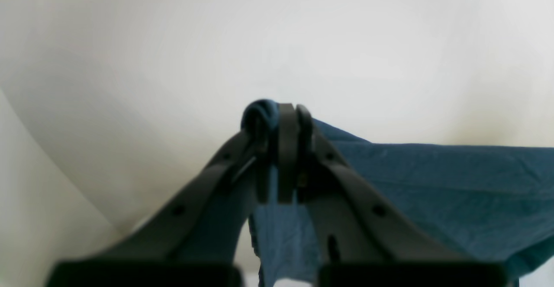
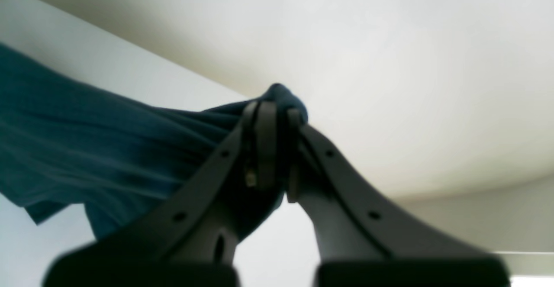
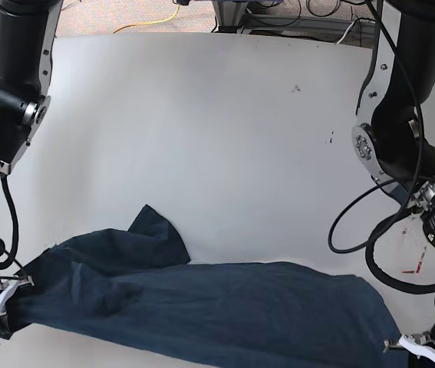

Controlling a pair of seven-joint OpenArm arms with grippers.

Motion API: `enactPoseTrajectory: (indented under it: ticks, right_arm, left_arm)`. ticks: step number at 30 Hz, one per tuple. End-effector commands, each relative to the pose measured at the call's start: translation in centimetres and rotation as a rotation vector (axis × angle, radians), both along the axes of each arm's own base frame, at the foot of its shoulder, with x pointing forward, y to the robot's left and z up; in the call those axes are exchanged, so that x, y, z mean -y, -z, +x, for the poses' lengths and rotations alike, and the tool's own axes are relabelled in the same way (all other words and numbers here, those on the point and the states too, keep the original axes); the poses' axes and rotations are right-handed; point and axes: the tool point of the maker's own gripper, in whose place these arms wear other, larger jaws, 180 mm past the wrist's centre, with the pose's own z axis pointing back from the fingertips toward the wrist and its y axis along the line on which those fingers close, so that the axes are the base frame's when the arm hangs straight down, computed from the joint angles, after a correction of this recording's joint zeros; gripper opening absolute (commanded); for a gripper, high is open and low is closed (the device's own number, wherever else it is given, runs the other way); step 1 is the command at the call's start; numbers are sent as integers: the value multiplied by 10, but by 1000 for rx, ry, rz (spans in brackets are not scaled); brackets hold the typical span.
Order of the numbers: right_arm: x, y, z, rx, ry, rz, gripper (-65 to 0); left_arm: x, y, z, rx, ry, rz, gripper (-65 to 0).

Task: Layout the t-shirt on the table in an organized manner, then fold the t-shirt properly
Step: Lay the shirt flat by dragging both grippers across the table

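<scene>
Base view: the t-shirt (image 3: pixel 202 303) is held stretched over the tabletop (image 3: pixel 202 138), pinched by left hand (image 1: pixel 285 118) and right hand (image 2: pixel 275 105); folding is not yet begun.

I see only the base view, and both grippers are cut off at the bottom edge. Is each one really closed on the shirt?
Observer: Yes for the left gripper. Its wrist view shows the jaws shut with a bunch of the t-shirt poking out past the tips.
Operator: And the other one?
Observer: The right gripper is the same: jaws shut, with a small wad of cloth sticking out above the tips.
Operator: Is the cloth tight between them?
Observer: In the left wrist view the top edge runs nearly straight away from the grip, over the table. In the right wrist view it fans out in long creases.
</scene>
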Motion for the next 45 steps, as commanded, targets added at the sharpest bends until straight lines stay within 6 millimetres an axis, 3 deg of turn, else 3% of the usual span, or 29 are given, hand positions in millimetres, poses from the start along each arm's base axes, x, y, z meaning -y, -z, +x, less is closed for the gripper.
enactPoseTrajectory:
  ticks: [1,5,13,17,25,35,45]
  right_arm:
    - [-2,-3,-11,44,4,-9,-650]
    - [-6,28,-25,-8,5,-13,-650]
    - [-11,96,-59,-142,34,37,-650]
    - [-15,133,-78,-234,36,41,-650]
    - [-14,183,-113,-376,42,94,-650]
    - [-5,231,-164,-537,77,166,-650]
    - [-14,268,-207,-671,58,213,-650]
  left_arm:
    - [0,0,-10,20,-7,18,-650]
    - [-1,37,-19,-57,-16,31,-650]
    - [-10,132,-41,-250,-4,-37,-650]
    - [-17,175,-63,-339,-22,-49,-650]
    - [-18,250,-109,-548,-38,-19,-650]
    - [-41,313,-165,-732,-111,-48,-650]
    - [-59,338,-214,-822,-112,-115,-650]
